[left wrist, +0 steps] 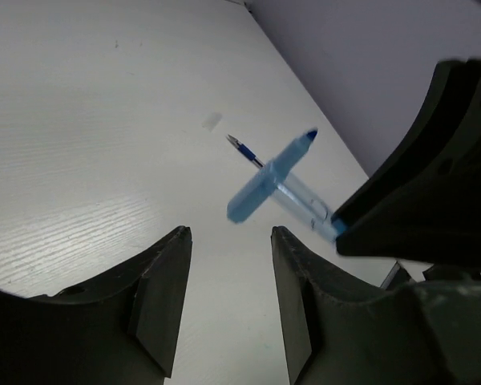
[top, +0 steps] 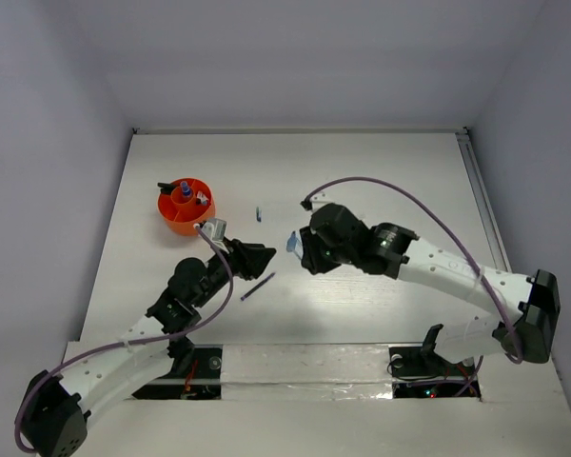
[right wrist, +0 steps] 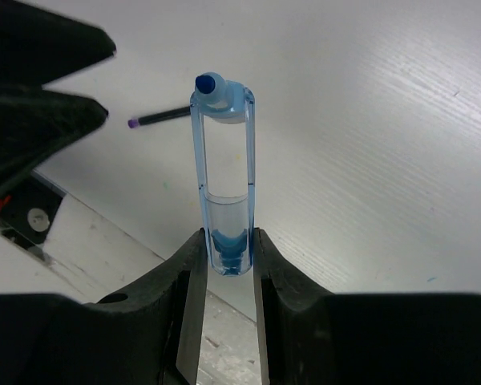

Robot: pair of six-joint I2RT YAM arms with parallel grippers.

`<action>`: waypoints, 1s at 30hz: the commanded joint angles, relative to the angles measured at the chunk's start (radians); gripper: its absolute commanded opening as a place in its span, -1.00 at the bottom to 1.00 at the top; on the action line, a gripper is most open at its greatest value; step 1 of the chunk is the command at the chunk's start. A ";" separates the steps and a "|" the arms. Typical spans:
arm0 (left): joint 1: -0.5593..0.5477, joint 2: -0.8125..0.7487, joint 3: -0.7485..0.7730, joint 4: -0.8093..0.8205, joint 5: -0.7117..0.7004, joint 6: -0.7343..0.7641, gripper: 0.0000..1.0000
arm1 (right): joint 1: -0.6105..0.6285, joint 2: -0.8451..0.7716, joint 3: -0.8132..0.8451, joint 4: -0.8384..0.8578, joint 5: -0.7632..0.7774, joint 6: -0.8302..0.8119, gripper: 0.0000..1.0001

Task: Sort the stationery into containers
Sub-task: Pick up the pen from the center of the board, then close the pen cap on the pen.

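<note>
Mid-table, the right end effector (right wrist: 227, 241) clamps a translucent blue plastic marker (right wrist: 224, 152) aloft. The left end effector (left wrist: 228, 235), parted and empty, faces it, well apart from the round orange plastic cup (top: 179, 227) near the white table (top: 390, 181)'s far-left edge.

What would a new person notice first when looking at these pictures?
First the clear blue pen, held in the air over the middle of the table by the right gripper. Next the bright orange cup at the far left, with some stationery already inside. The left gripper stands open and empty, near the pen.
</note>
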 commanded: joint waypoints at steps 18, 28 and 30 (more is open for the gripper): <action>-0.066 -0.016 0.063 0.110 -0.008 0.205 -0.09 | -0.115 0.024 0.321 -0.133 -0.475 -0.105 -0.74; -0.116 0.007 0.085 0.140 -0.052 0.239 -0.13 | -0.124 0.021 0.292 -0.135 -0.501 -0.105 -0.75; -0.130 0.007 0.083 0.148 -0.055 0.242 -0.31 | -0.124 0.018 0.283 -0.128 -0.506 -0.103 -0.75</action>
